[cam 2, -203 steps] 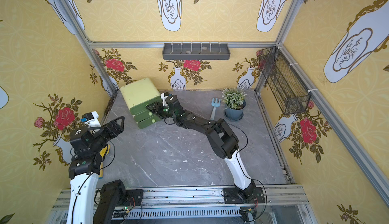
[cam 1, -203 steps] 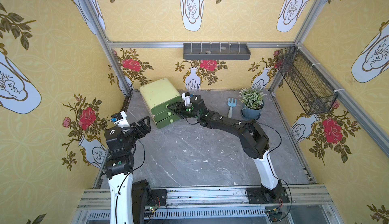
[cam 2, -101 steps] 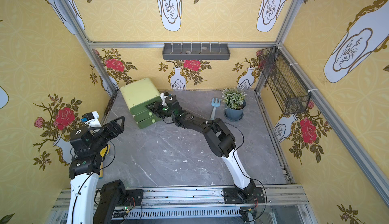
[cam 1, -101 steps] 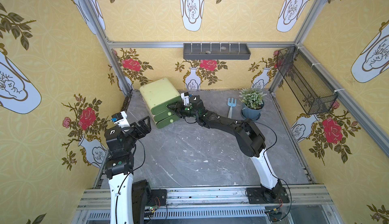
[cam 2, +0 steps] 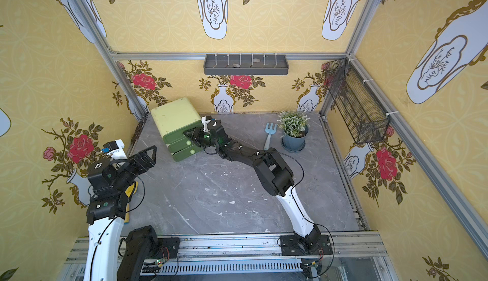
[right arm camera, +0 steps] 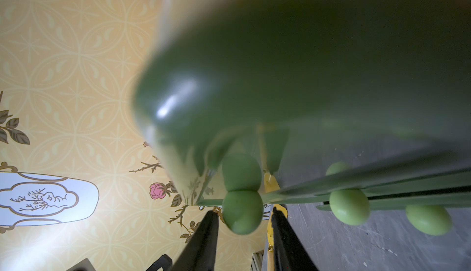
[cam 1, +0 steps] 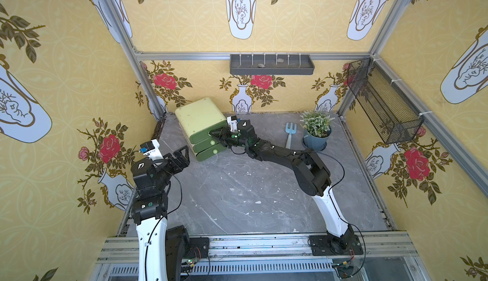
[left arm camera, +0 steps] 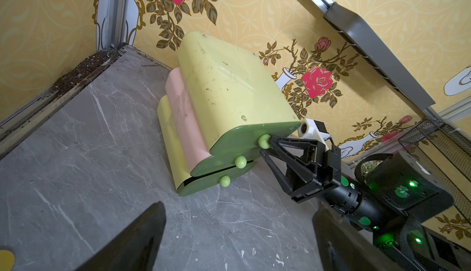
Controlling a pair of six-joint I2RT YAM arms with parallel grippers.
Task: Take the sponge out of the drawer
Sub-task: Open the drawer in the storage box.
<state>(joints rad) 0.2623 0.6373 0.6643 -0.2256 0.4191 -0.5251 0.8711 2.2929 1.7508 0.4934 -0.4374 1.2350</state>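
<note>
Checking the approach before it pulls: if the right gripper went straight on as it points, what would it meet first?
The right gripper would meet the top drawer's knob, which sits between its jaws; just behind is the green drawer front. Exact gap unclear.

No legible text, numbers or brand names in any view. Only mark: a small white angular emblem on left arm's wrist housing (cam 1: 141,165) and right arm's wrist housing (cam 1: 245,123); no letters.

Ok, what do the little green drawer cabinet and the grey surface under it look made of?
The pale green three-drawer cabinet looks like smooth moulded plastic: rounded corners, shiny front, scuffed top. The grey veined tabletop looks like marble or a marble print; unclear which.
</note>
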